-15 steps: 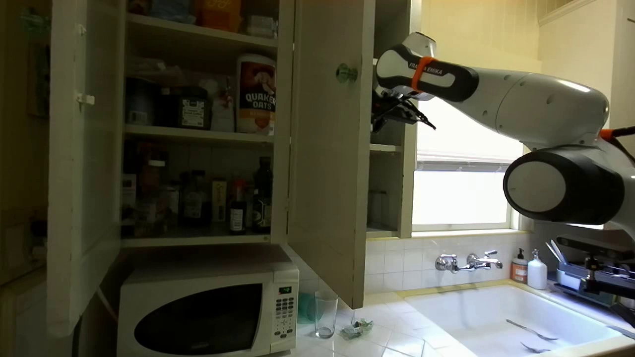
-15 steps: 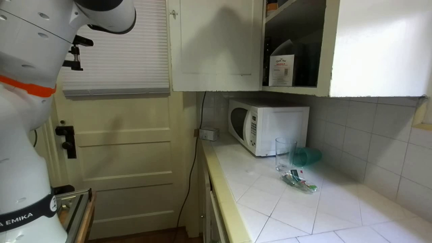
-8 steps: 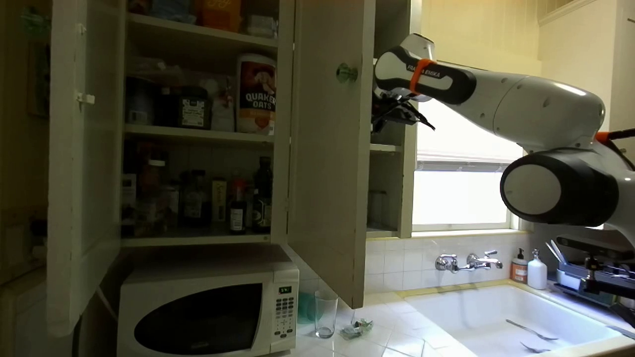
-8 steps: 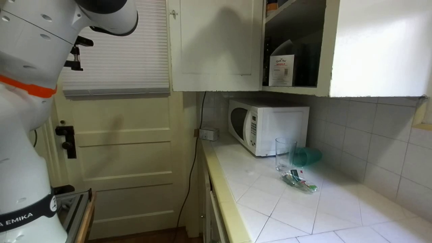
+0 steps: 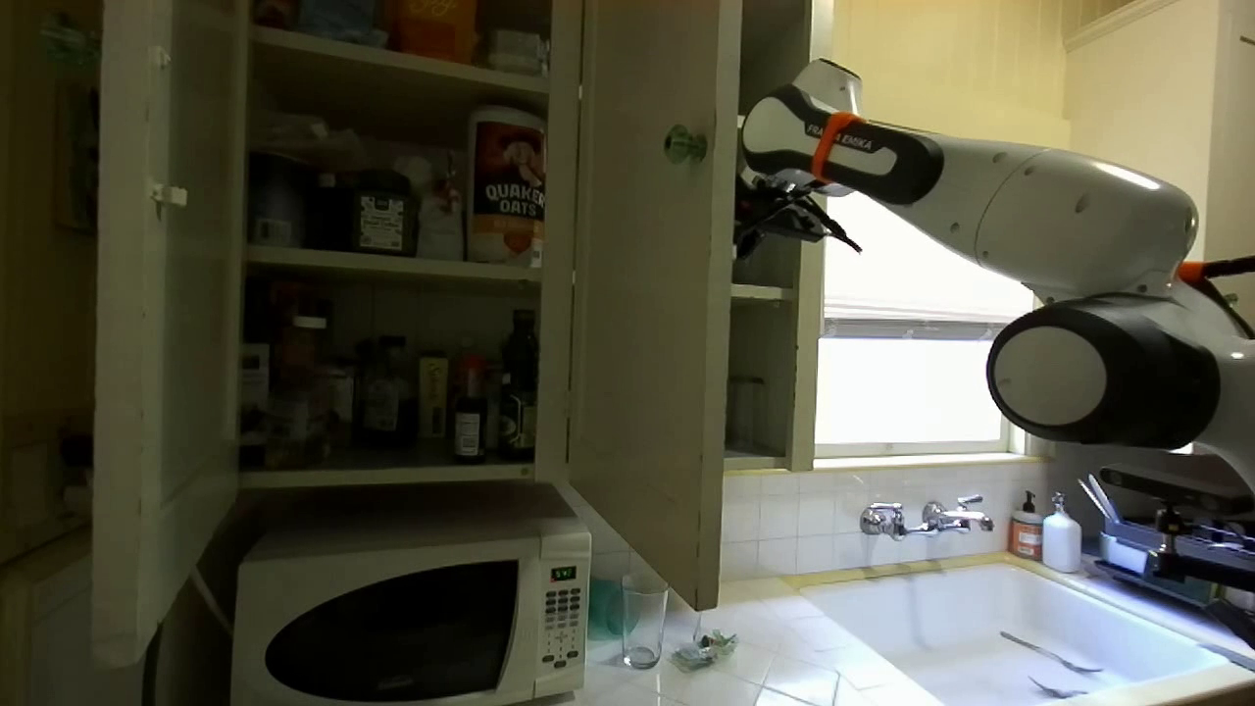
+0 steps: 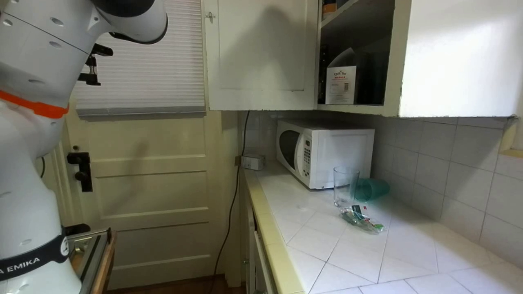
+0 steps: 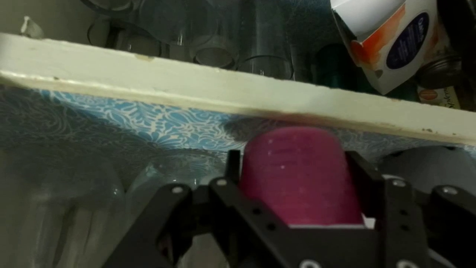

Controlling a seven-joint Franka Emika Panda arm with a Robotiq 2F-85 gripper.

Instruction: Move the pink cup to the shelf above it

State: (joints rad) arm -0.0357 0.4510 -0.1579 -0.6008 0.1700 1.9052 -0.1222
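I saw the gripper [image 7: 293, 163] clamped on the pink cup [image 7: 302, 186], which showed in the wrist view just below the white edge of the shelf [image 7: 223, 87], near clear glasses [image 7: 163, 169]. The cabinet door [image 5: 647, 294] partly hid the gripper in an exterior view.

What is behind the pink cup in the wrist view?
A blue patterned surface shows on both sides of the pink cup near its top; whatever is directly behind it is covered.

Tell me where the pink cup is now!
In the wrist view, the pink cup is right of centre, held in the gripper, just below the edge of the white-painted shelf.
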